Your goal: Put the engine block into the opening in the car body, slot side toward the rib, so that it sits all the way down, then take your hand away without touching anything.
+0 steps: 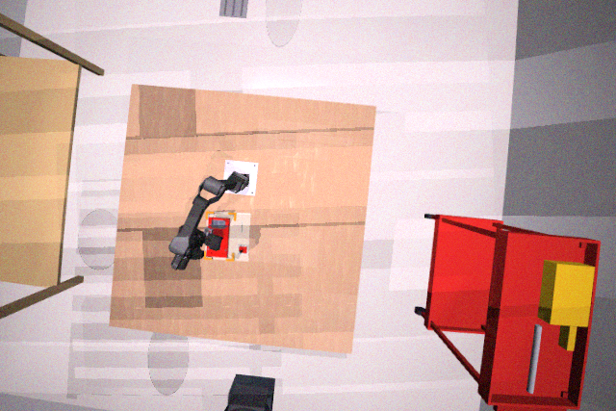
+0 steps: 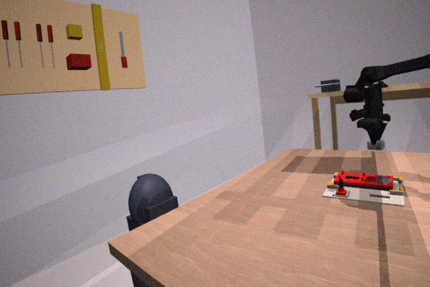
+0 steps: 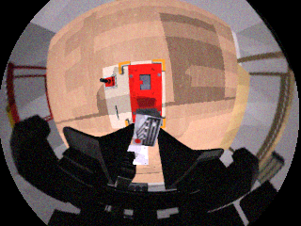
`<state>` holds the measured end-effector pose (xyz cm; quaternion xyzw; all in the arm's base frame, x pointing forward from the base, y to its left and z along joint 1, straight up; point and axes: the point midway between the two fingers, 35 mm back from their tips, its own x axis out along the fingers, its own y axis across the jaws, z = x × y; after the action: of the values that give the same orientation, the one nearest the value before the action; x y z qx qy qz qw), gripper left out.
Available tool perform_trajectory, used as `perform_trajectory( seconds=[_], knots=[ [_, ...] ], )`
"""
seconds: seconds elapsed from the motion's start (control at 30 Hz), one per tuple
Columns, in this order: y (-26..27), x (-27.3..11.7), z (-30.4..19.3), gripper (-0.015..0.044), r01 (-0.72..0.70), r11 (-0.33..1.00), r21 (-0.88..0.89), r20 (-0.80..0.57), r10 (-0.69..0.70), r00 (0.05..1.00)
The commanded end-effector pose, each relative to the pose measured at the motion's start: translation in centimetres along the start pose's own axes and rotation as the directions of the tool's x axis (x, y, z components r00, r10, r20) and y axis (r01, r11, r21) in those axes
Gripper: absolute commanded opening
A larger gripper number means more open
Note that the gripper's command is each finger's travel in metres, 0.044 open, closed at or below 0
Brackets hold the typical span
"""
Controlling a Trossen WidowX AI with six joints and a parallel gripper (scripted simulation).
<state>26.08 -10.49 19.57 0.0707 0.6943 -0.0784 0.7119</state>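
Engine block [image 2: 375,145] [image 3: 150,128] is held between the fingers of the gripper [image 1: 214,241] [image 2: 374,142] [image 3: 146,128], raised clear above the car body [image 1: 217,254] [image 2: 363,182] [image 3: 134,94]. In the wrist view its long axis is seen slightly skewed to the body's, with the opening [image 2: 352,177] [image 3: 146,85] beyond the fingertips toward the top; a small twist is probably needed before lowering, slot side to be kept toward the rib.

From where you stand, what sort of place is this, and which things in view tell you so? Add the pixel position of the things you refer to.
Probably a workshop or garage: screwdrivers [image 2: 17,31] hang on a wall board [image 2: 117,78], a red cart [image 1: 492,317] stands on the floor, and a robot arm [image 1: 194,215] [image 2: 392,68] works over a wooden table [image 1: 308,277] [image 2: 242,242] [image 3: 198,28].
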Motion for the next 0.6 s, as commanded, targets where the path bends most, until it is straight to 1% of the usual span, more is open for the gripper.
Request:
perform_trajectory(
  seconds=[0.0, 0.07, 0.27, 0.57],
  knots=[
    [0.0, -0.7, -0.1, 0.0, 0.002, 1.0, 0.001, 0.0, -0.002, 1.0],
    [0.0, -0.6, -0.1, 0.0, 0.002, 1.0, 0.023, 0.0, -0.002, 1.0],
    [0.1, 0.0, 0.6, 0.0, 0.002, 0.976, 0.216, 0.001, -0.002, 1.0],
    [0.3, 0.9, 1.7, 0.0, -0.002, 0.868, 0.496, 0.003, 0.0, 1.0]
  ],
)
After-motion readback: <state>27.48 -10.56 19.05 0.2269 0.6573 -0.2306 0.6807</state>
